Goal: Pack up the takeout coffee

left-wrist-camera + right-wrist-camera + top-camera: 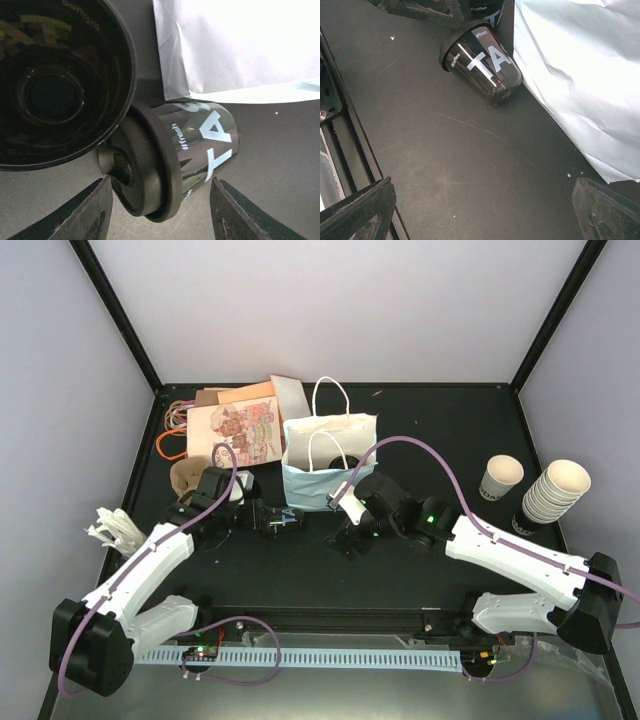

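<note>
coffee: takeout coffee (482,62) lying sideways on worktop (445,150) by paper bag (580,75)
axis: lid (145,175) pointing at left end effector (159,200), base pointing bagward
left: jaws straddling lid, apart, not gripping
right end effector (485,205): gaping wide
left wrist only: showing lid top

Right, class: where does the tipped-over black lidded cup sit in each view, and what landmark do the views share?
Top external: the black lidded cup lies left of centre, by the lower left corner of the white paper bag.
Left wrist: lower centre, lid nearest the camera.
Right wrist: top centre, beside the bag.
Shared landmark: that white paper bag.
</note>
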